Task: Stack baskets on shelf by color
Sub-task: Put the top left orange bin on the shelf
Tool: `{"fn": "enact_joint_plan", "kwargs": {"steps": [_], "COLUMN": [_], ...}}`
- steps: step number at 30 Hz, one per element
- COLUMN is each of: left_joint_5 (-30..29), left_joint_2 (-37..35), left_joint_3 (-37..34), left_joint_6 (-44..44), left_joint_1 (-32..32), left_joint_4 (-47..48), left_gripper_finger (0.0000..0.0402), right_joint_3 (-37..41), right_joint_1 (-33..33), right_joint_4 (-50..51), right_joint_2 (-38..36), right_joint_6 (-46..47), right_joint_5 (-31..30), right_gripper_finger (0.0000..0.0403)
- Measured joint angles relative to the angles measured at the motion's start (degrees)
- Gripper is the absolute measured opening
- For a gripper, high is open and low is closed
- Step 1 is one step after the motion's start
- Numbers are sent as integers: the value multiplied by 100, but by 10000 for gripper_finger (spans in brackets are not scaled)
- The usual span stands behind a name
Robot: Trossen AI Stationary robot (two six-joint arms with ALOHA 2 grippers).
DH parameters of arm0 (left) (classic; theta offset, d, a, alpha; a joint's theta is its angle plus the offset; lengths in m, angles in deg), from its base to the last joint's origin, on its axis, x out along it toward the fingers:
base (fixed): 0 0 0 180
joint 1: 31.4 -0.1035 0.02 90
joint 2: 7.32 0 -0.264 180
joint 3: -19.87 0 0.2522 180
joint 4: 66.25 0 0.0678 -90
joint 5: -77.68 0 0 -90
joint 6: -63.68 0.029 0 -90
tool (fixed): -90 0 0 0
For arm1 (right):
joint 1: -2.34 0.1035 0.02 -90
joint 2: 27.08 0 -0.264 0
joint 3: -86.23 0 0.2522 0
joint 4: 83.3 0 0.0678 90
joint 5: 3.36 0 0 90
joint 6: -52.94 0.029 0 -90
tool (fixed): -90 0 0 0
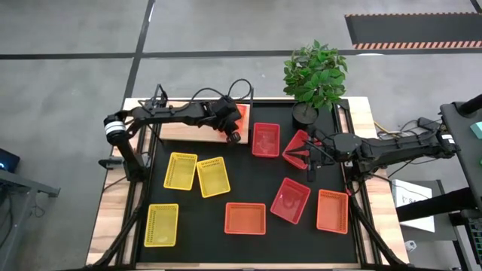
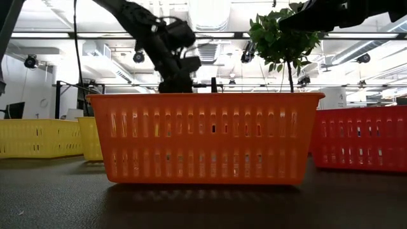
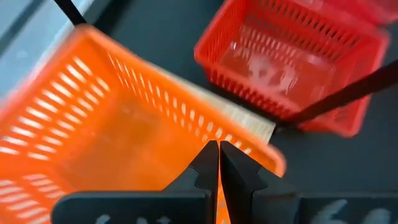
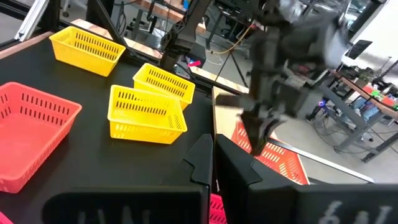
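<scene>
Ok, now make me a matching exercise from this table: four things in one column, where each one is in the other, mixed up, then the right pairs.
Things
1. potted plant
2. yellow baskets
3. left gripper
4. right gripper

Places
A. on the left half of the black mat
B. at the shelf, shut on the rim of an orange basket
C. at the mat's back right corner
D. just in front of the plant pot, shut on a tilted red basket

Pairs: 1-C, 2-A, 3-B, 4-D
</scene>
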Motion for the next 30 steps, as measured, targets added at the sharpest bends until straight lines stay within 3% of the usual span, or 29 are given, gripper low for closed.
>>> {"fn": "enact_joint_plan", "kwargs": {"steps": [6,11,15,30], "left_joint_5": [-151,-1040,-1588,-1454], "left_joint_2": [-637,-1187,-1386,-813], "left_joint_3": [333,188,-99,-600], "left_joint_6": [296,299,155,0], "left_joint_1": [0,-2,-33,-51], "left_joint_4": [1639,2887,2746,1908], "left_gripper_finger": [0,0,0,0], "right_joint_3": [0,0,0,0], "right_joint_1": [0,-1,0,-2], "right_joint_4": [3,-1,-15,3], "right_joint_2": [0,2,2,2], "right_joint_6": [50,42,42,40], "right_joint_5": [-2,-2,-2,-2], "right_gripper_finger": [9,9,9,9]}}
